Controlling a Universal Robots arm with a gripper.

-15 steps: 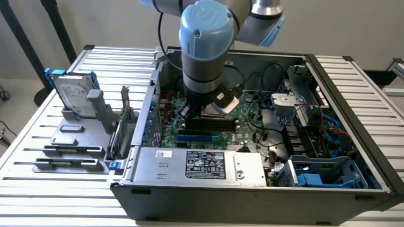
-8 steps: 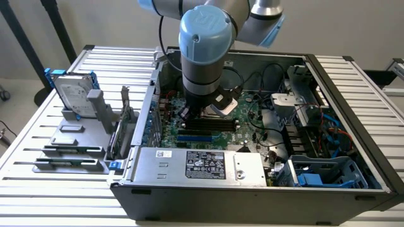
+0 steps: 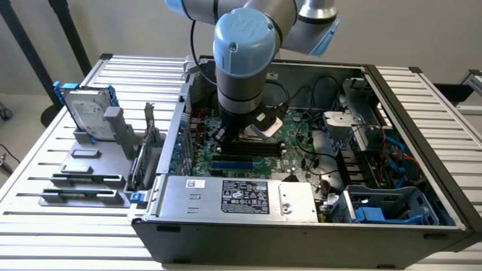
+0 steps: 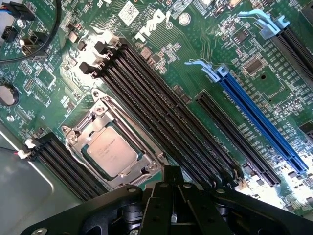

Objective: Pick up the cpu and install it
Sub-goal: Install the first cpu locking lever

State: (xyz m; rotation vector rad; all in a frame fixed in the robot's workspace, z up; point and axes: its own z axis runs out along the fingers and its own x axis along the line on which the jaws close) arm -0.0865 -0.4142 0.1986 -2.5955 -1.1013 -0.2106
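One cpu (image 4: 111, 151) sits seated in the motherboard (image 4: 205, 63) socket, flat, square to its frame; your gripper (image 4: 168, 188) hangs just beside it, fingers pressed together and holding nothing; chip lies ahead of the fingertips, memory slots (image 4: 161, 122) alongside.

We see the arm (image 3: 242, 62) reaching down into the open computer case (image 3: 301, 226) on the slatted table (image 3: 45, 169), over the green motherboard (image 3: 249, 152). Grey power-supply box (image 3: 241, 197) sits along the case's near edge. Hard drive in a blue bracket (image 3: 87, 110) stands upright on a grey rack (image 3: 83, 180), at the exterior view's left.
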